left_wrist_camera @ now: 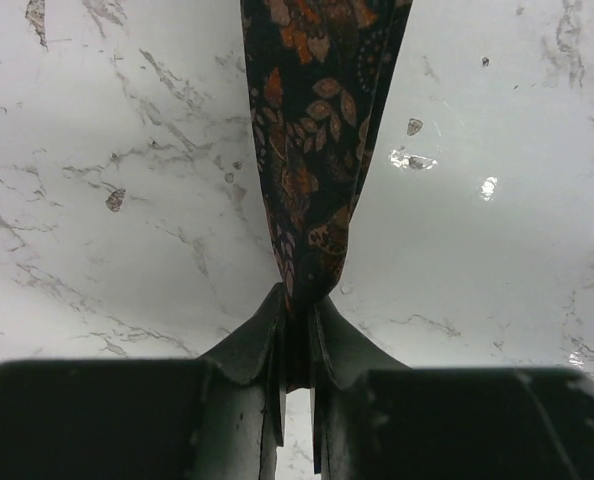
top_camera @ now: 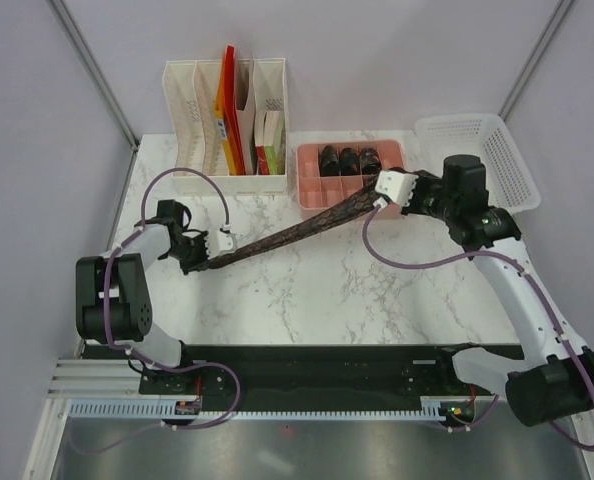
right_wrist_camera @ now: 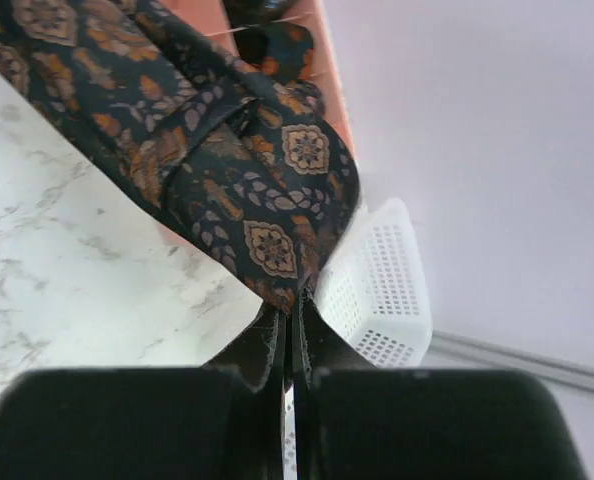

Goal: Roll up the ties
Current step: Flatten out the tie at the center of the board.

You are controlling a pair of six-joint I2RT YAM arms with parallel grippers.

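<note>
top external: a long tie runs in a straight diagonal line over the marble table, stretched between the left gripper and the right gripper. three rolled ties sit in the back row of a pink tray, which stands between a file organizer and a white basket.

left wrist: the left jaws are pinched almost closed on the tie's narrow end; the fabric widens away over the marble.

right wrist: the right jaws are pressed together on the bunched wide end, with the tray and basket behind.
</note>
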